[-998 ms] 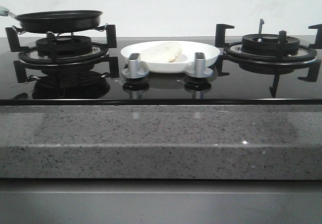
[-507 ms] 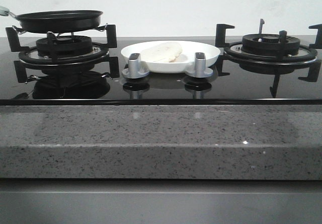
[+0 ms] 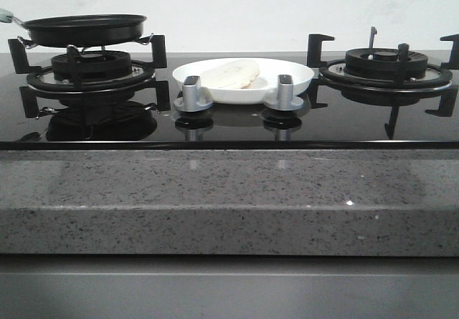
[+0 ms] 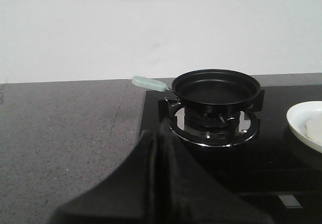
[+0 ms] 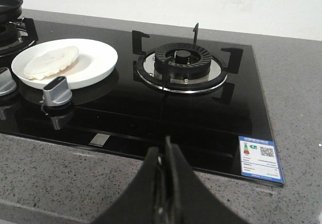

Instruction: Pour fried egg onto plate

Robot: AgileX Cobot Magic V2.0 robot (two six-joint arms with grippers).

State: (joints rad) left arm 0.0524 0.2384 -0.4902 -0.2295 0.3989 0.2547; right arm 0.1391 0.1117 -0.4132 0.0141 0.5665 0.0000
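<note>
The fried egg (image 3: 231, 73) lies flat on the white plate (image 3: 297, 82) at the middle of the hob; both show in the right wrist view, egg (image 5: 51, 62) on plate (image 5: 95, 63). The plate's edge shows in the left wrist view (image 4: 302, 126). The black frying pan (image 3: 84, 29) sits empty on the left burner, its pale green handle (image 4: 149, 84) pointing left. My left gripper (image 4: 157, 133) is shut and empty, back from the pan over the hob's left edge. My right gripper (image 5: 165, 148) is shut and empty over the counter's front edge. Neither gripper shows in the front view.
The right burner (image 3: 385, 64) with its black grate stands bare. Two silver knobs (image 3: 192, 93) (image 3: 284, 92) stand in front of the plate. A grey speckled counter (image 3: 229, 197) runs along the front. A sticker (image 5: 258, 157) lies at the hob's right front corner.
</note>
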